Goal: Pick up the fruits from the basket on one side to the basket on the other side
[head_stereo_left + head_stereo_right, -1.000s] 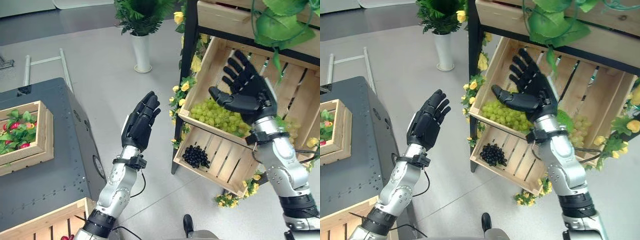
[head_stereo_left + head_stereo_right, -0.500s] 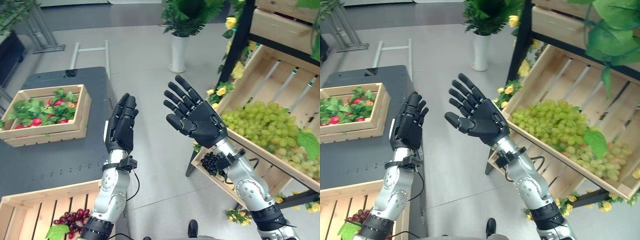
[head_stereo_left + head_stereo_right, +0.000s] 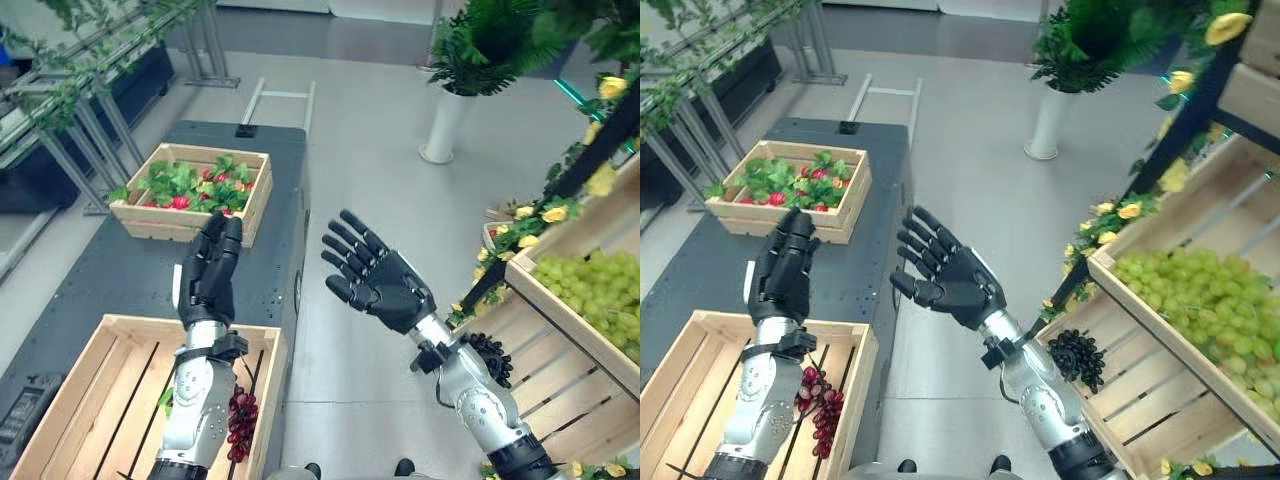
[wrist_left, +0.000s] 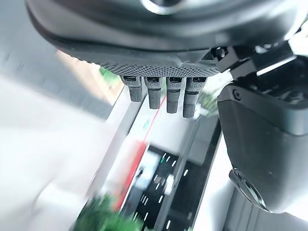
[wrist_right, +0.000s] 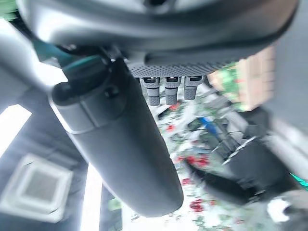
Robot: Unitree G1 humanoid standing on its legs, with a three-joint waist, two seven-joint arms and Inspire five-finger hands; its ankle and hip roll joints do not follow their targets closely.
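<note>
Red grapes [image 3: 241, 424], a lumpy bunch, lie lengthwise along the slatted wooden crate [image 3: 90, 352] on the dark tabletop [image 3: 120, 270]. Above the crate, the left robot hand [image 3: 208, 270] is raised with fingers straight and together, empty. Right of it, the right robot hand [image 3: 385, 285] is splayed, empty.

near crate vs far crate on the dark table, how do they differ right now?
The near crate is the larger one, and its slatted floor is mostly bare, with one bunch of red grapes by its right wall. The far crate is smaller and packed with green leaves and red fruit. The left hand is raised open above the near crate; nothing hovers over the far crate. Both are pale slatted wood on the same dark table.
</note>
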